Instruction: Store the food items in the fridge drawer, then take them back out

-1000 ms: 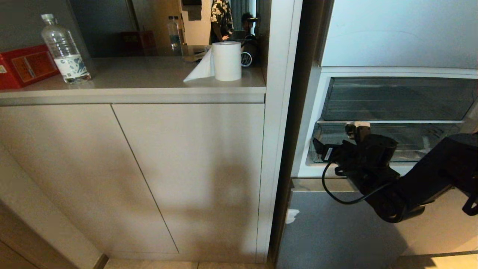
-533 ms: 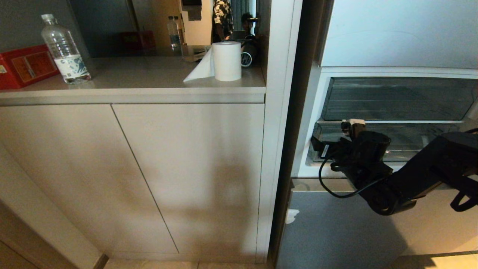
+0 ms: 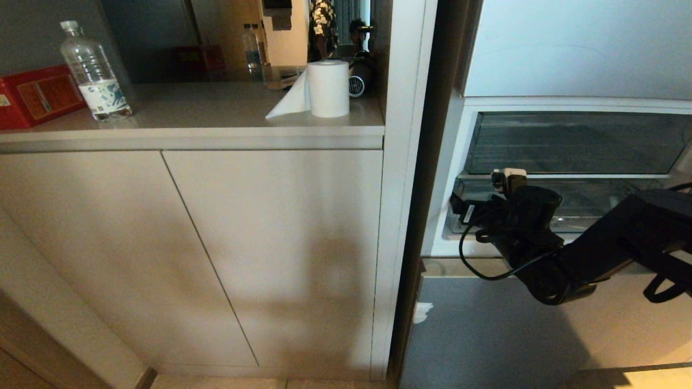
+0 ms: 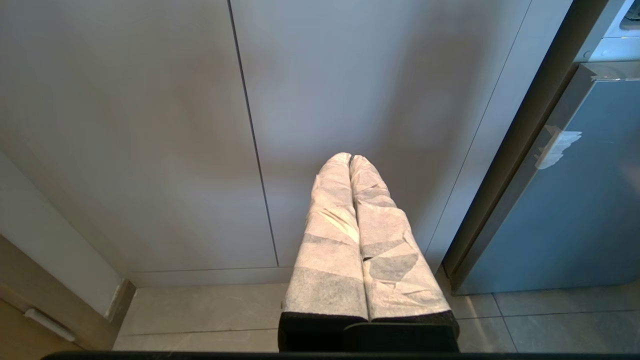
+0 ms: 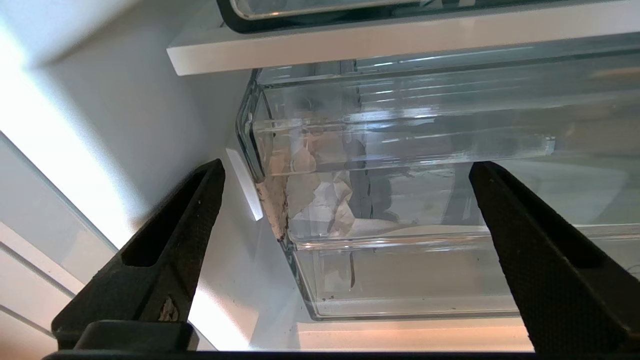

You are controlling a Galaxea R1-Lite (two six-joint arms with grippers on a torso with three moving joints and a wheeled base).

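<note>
The fridge drawer [image 3: 594,202] is a clear, shallow plastic bin under a white shelf in the open fridge, and it is pushed in. Torn white tape [image 5: 280,200] clings to its front corner. My right gripper [image 3: 484,209] hovers just in front of the drawer's left end. In the right wrist view the right gripper [image 5: 347,167] stands wide open, its black fingers [image 5: 175,225] framing the drawer front [image 5: 425,210] with nothing between them. My left gripper [image 4: 350,159] hangs parked low by the cabinet doors, its taped fingers pressed together. The food items are out of view.
A second clear drawer [image 3: 573,143] sits above the white shelf. A grey lower fridge door [image 3: 486,335] is below my right arm. On the counter [image 3: 216,116] to the left stand a water bottle [image 3: 94,70], a red box [image 3: 35,94] and a paper roll [image 3: 327,89]. A person [image 3: 321,24] shows far behind.
My right arm has edged closer to the drawer front. Its fingers stay spread. The left arm has not moved.
</note>
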